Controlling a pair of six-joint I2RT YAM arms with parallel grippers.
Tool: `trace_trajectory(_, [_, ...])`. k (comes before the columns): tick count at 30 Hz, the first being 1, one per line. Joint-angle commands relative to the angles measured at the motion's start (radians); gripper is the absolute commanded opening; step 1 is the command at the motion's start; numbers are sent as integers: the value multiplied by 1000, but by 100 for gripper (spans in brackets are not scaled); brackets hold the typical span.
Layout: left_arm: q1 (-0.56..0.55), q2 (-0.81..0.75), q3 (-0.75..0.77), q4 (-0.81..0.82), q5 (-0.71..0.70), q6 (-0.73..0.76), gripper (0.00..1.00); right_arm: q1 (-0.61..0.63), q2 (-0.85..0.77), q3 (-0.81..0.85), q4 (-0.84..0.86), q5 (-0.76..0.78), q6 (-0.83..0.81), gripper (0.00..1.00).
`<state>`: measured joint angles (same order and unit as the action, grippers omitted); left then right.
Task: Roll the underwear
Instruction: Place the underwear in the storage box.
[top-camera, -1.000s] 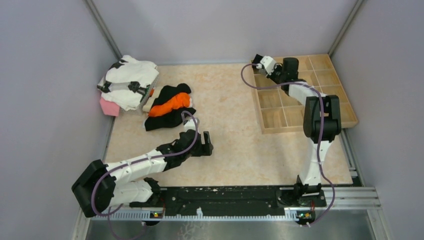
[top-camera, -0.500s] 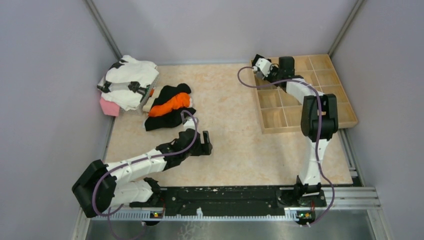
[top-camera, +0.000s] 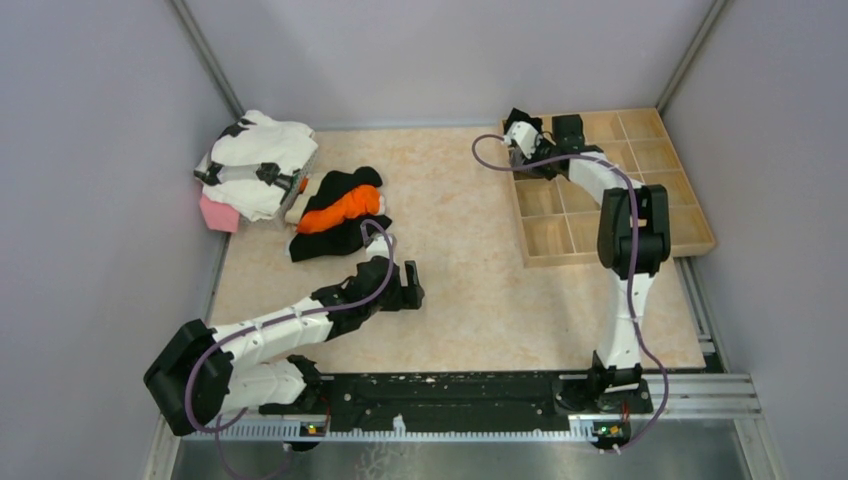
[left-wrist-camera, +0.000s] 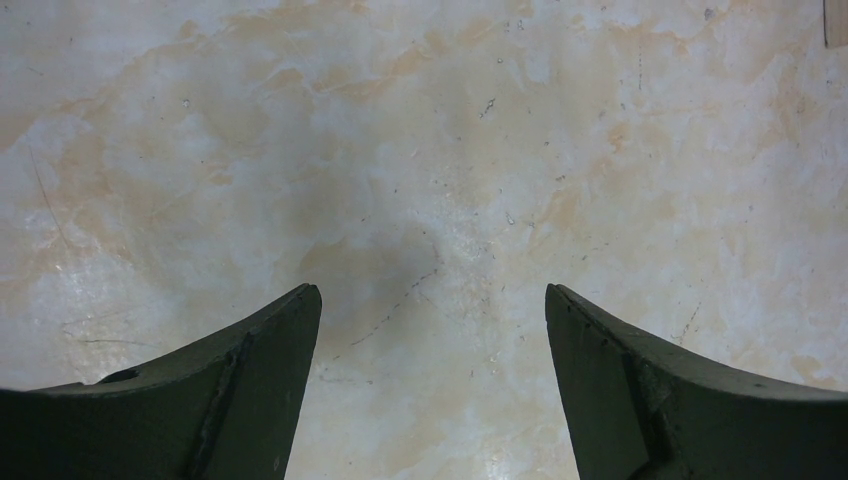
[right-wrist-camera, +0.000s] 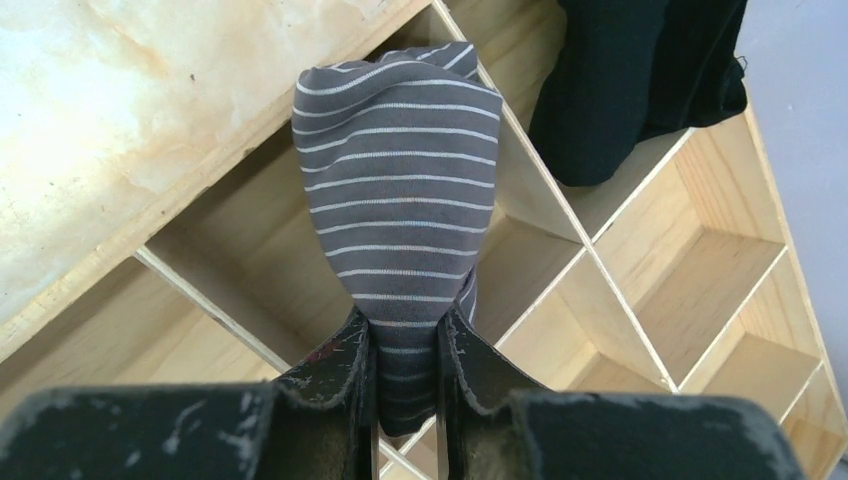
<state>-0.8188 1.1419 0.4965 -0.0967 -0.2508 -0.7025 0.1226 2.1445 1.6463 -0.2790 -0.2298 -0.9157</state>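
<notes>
The right wrist camera shows the right gripper (right-wrist-camera: 405, 340) clenched on the lower end of the grey striped underwear (right-wrist-camera: 400, 180). The bundle sticks out ahead of the fingers over the corner compartments of a wooden tray (right-wrist-camera: 700, 260). Beyond it, to the gripper's right, the black underwear (right-wrist-camera: 640, 80) lies in a farther compartment. From the top camera the black underwear can be made out, and the arm reaching to the tray's far-left corner. The left gripper (left-wrist-camera: 432, 300) is spread wide above the marbled tabletop (left-wrist-camera: 430, 150). Only the top view shows the black and orange clothes (top-camera: 340, 215) just beyond that gripper and the white pile (top-camera: 255, 160) farther off.
</notes>
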Motion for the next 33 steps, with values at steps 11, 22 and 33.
trace_trajectory(11, [12,-1,17,21,6,26,89,11,129,179,-130,55,28,0])
trace_trajectory(22, [17,-3,28,11,10,25,89,10,101,176,-96,37,53,41])
trace_trajectory(33, [17,-13,41,-2,9,29,89,9,-9,184,-97,-13,64,63])
